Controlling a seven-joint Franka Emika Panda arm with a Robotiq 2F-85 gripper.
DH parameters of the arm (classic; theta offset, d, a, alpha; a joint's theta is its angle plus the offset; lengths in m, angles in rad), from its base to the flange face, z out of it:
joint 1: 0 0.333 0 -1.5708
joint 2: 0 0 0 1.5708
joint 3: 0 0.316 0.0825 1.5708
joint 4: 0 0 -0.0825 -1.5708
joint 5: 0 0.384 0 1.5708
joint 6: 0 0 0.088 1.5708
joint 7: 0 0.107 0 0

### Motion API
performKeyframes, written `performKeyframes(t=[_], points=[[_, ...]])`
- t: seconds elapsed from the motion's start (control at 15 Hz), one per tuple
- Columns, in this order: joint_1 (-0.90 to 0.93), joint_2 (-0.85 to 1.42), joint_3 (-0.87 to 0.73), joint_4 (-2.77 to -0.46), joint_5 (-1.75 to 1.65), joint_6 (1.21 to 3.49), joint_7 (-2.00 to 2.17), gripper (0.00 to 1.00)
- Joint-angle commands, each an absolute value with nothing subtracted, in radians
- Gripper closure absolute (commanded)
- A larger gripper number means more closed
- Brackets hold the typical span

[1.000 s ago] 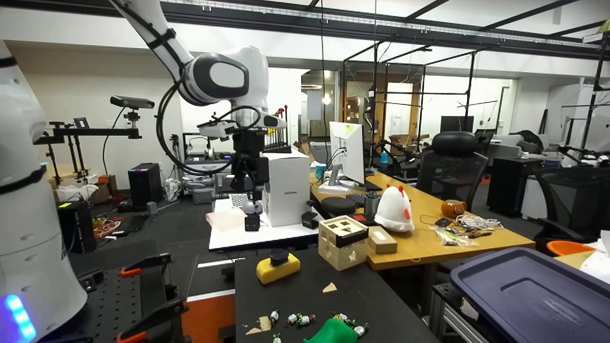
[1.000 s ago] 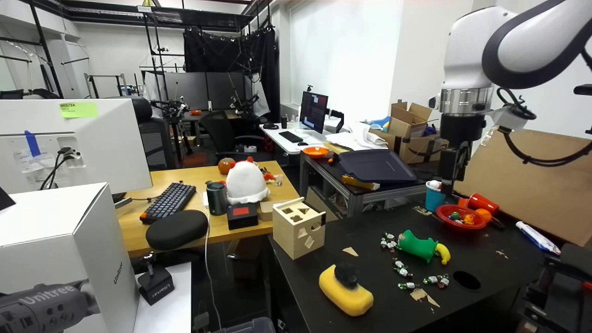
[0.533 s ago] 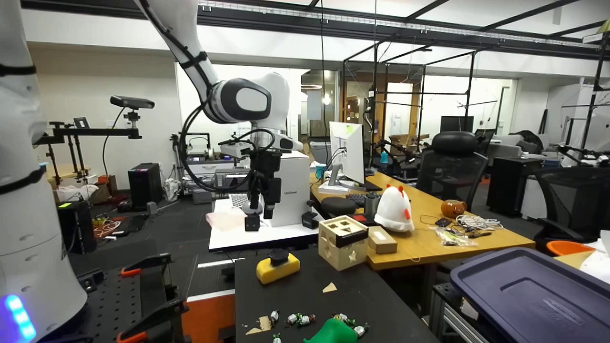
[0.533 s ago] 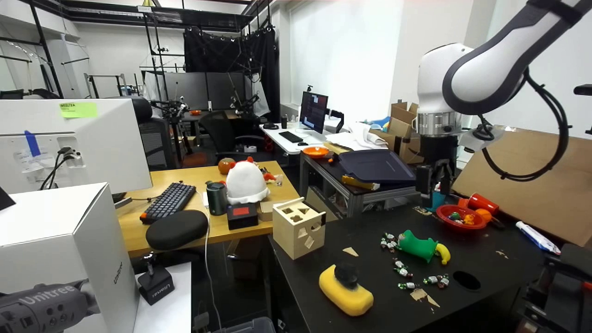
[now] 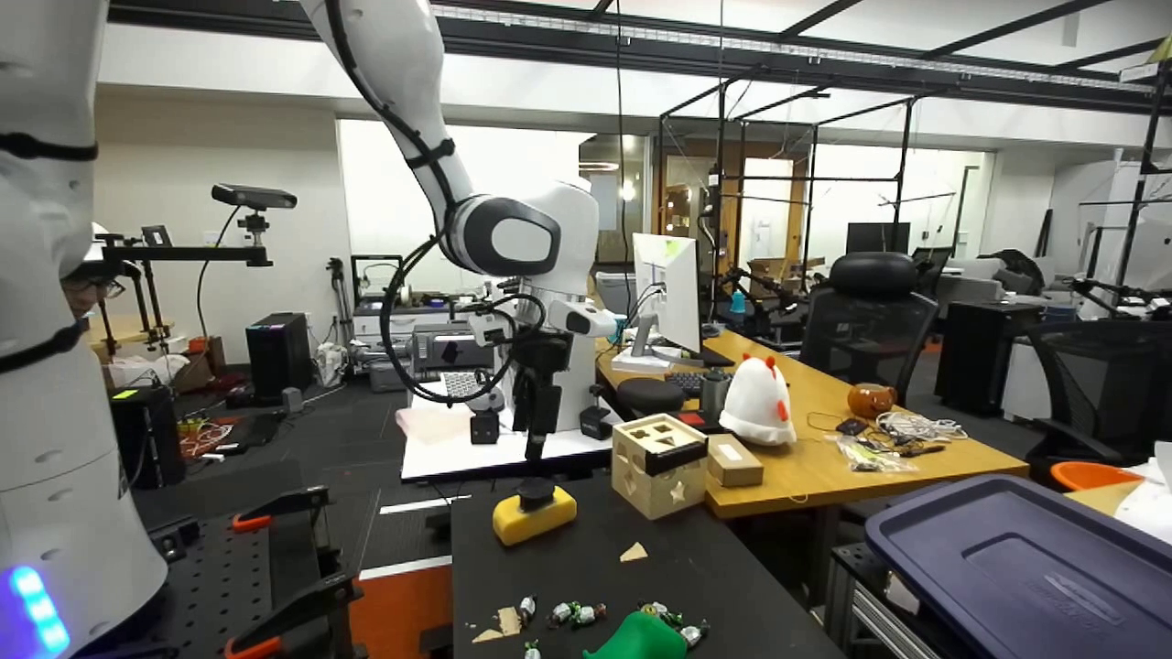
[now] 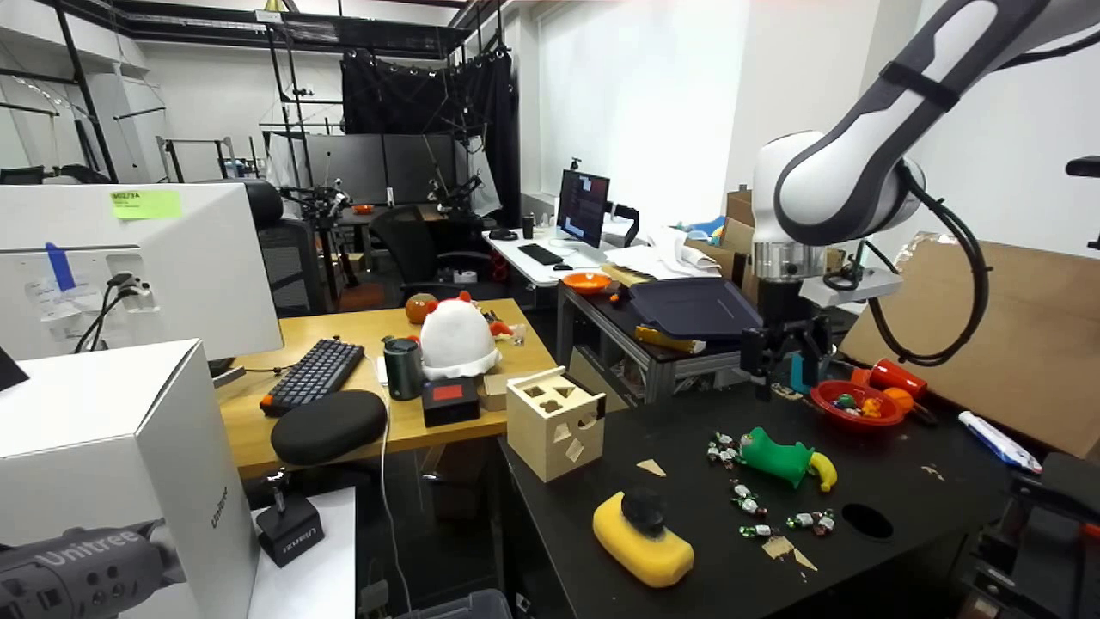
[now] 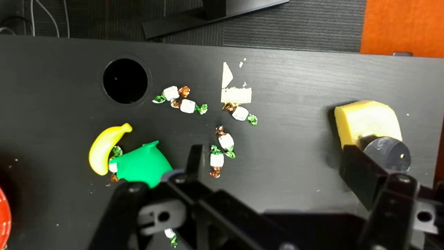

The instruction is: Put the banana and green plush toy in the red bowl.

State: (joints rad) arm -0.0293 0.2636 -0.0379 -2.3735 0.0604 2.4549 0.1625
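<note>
The yellow banana (image 6: 824,472) lies on the black table, touching or just beside the green plush toy (image 6: 776,456). In the wrist view the banana (image 7: 104,150) is left of the green toy (image 7: 141,166), whose lower part my gripper's finger covers. The red bowl (image 6: 862,421) stands behind them with small coloured items in it; only its edge (image 7: 4,218) shows in the wrist view. My gripper (image 7: 274,152) is open and empty, pointing down above the table. It also shows in both exterior views (image 5: 537,435) (image 6: 786,374). The toy's top (image 5: 643,638) shows at an exterior view's bottom edge.
Several wrapped candies (image 7: 217,159) lie around the toy. A yellow block with a black knob (image 7: 367,121) is near one finger. A wooden shape box (image 6: 554,430), turquoise cup (image 6: 803,374), red cup (image 6: 899,378) and orange ball (image 6: 900,398) stand about. The table has a round hole (image 7: 125,81).
The arm has come down and moved rightward in one exterior view and leftward in the other, with the gripper lower over the table. The objects on the table have not moved.
</note>
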Motion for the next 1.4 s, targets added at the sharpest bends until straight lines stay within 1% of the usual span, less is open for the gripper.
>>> performKeyframes(t=[0.0,0.53,1.07,1.33], points=[[-0.06,0.36,-0.068,-2.299,0.136,2.487,0.218,0.0],[-0.144,0.526,-0.143,-2.169,0.264,2.513,0.306,0.0],[-0.23,0.581,-0.178,-2.136,0.424,2.519,0.414,0.0],[-0.255,0.633,-0.199,-2.109,0.449,2.505,0.449,0.0]])
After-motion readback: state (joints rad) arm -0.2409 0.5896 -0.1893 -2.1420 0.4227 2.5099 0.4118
